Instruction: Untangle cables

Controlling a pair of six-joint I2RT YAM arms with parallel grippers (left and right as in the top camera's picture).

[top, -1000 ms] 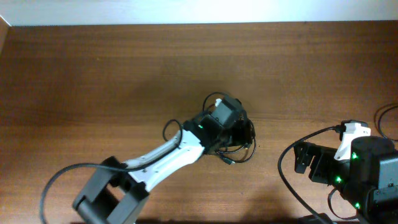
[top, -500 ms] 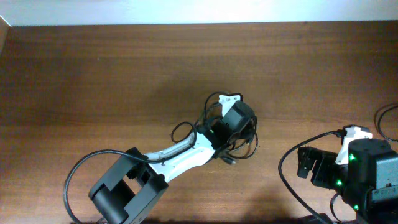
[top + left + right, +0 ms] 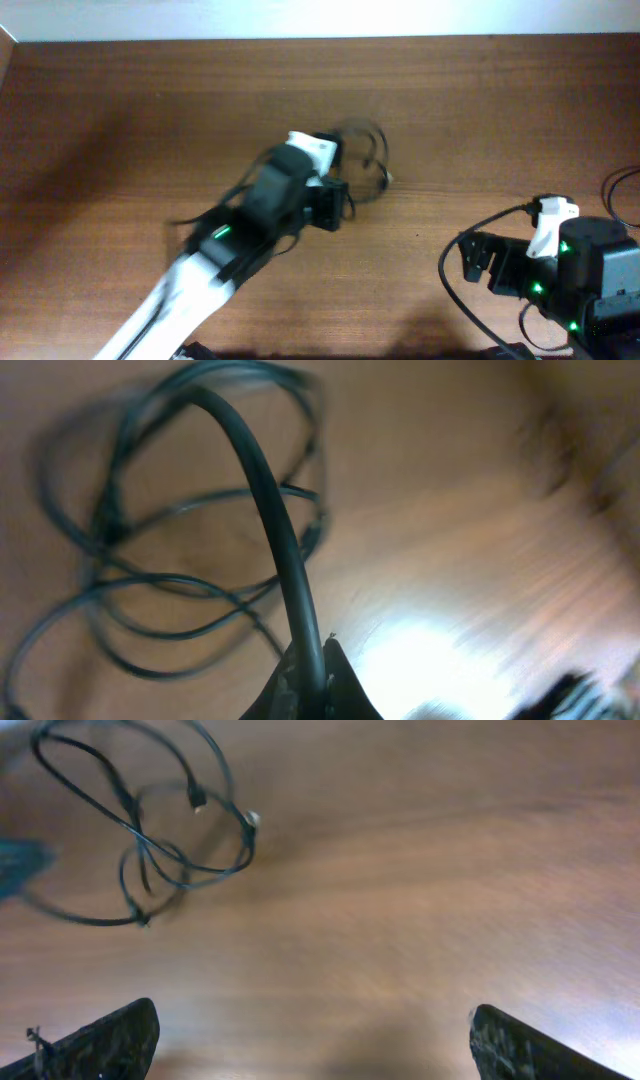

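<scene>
Swung left since the earlier view, left end effector [image 3: 308, 678] is clamped on one strand of the thin black tangled cables [image 3: 365, 165], which hang above the brown wooden bench [image 3: 120, 100]. This pull probably begins separation. Right end effector [image 3: 310, 1040] stands apart, idle.

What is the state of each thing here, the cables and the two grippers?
cables: tangled in loose loops, one strand pinched
left gripper: shut on a strand of the cables
right gripper: open, holding nothing, apart from the cables
</scene>
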